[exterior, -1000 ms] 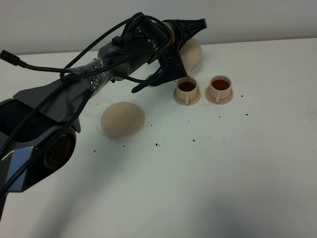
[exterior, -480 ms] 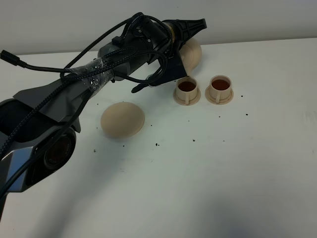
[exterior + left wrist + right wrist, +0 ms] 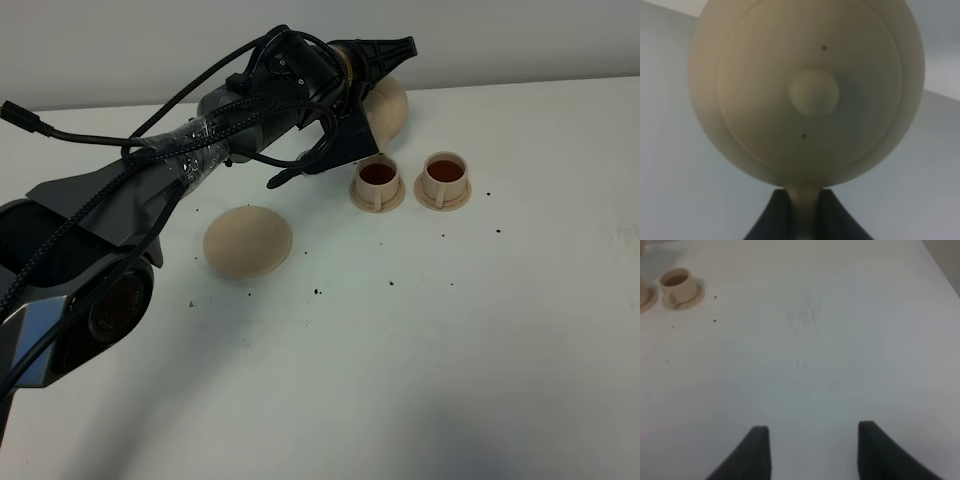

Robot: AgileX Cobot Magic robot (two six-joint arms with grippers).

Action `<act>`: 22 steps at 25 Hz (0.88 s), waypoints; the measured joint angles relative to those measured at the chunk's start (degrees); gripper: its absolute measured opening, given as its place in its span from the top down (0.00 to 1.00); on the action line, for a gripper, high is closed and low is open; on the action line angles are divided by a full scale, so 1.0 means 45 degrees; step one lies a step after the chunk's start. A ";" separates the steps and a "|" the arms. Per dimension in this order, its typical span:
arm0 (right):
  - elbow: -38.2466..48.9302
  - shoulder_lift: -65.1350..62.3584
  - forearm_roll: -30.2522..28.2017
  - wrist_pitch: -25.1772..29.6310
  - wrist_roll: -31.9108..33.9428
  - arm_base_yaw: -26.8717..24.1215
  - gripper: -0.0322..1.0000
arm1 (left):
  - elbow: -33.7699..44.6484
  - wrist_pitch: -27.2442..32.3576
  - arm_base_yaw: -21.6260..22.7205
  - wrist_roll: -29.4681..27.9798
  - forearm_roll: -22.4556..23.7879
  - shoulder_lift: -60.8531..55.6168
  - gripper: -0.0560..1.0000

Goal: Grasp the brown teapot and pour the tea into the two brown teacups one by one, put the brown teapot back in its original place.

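The brown teapot (image 3: 388, 106) is at the back of the table, just behind the left cup and partly hidden by my left arm. My left gripper (image 3: 396, 54) is shut on its loop handle. In the left wrist view the teapot (image 3: 807, 90) fills the frame lid-on, with the handle pinched at my left gripper (image 3: 803, 202). Both brown teacups (image 3: 378, 181) (image 3: 444, 177) stand on their saucers, each holding reddish-brown tea (image 3: 378, 174). The bare round saucer of the original place (image 3: 248, 241) lies to their left. My right gripper (image 3: 812, 450) is open over bare table, far from one cup (image 3: 678, 285).
Small dark specks (image 3: 317, 292) are scattered over the white table (image 3: 450, 350). My left arm and its cables (image 3: 180, 150) stretch from the lower left across the table's back left. A pale wall runs behind the table.
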 joint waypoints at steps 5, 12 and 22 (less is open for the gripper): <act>0.0000 0.0000 0.0000 0.0000 0.0000 0.0000 0.56 | 0.0000 0.0458 0.0000 -0.0691 -0.0404 0.0000 0.80; 0.0000 0.0000 0.0000 0.0000 0.0000 0.0000 0.56 | 0.0000 0.0659 0.0027 -0.2364 -0.0667 0.0000 0.80; 0.0000 0.0000 0.0000 0.0000 0.0000 0.0000 0.56 | 0.0000 0.2058 0.0303 -0.5244 -0.0658 -0.0237 0.80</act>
